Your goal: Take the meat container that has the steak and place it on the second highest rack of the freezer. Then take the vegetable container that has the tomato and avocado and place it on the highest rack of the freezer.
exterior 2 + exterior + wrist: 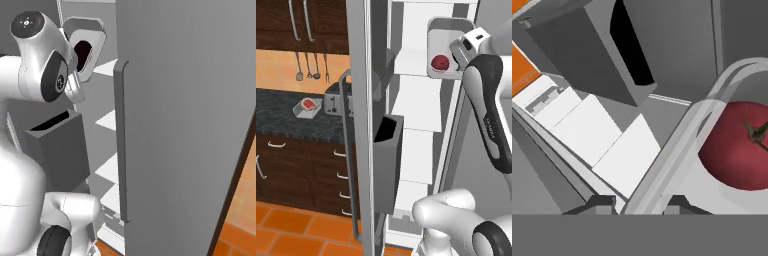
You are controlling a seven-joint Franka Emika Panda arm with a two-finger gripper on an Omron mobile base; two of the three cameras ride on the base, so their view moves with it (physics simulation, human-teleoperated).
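My gripper (641, 202) is shut on the rim of the clear vegetable container (677, 150), which passes between the two fingertips. The container (448, 30) hangs tilted in the upper part of the open freezer (358, 100), above a white shelf (413, 62). The dark-red tomato (441, 62) lies in it and looms large in the hand view (737, 145). Nothing else shows inside the container; I cannot see the avocado. The meat container with the steak (308, 104) rests on the dark counter (286, 117) at the left.
The freezer's left door stands open, carrying a grey bin (388, 160) and a bar handle (346, 150). The right door (185, 125) stands close beside the arm. Lower white shelves (416, 155) step down inside. A toaster (333, 100) and hanging utensils (311, 67) are by the counter.
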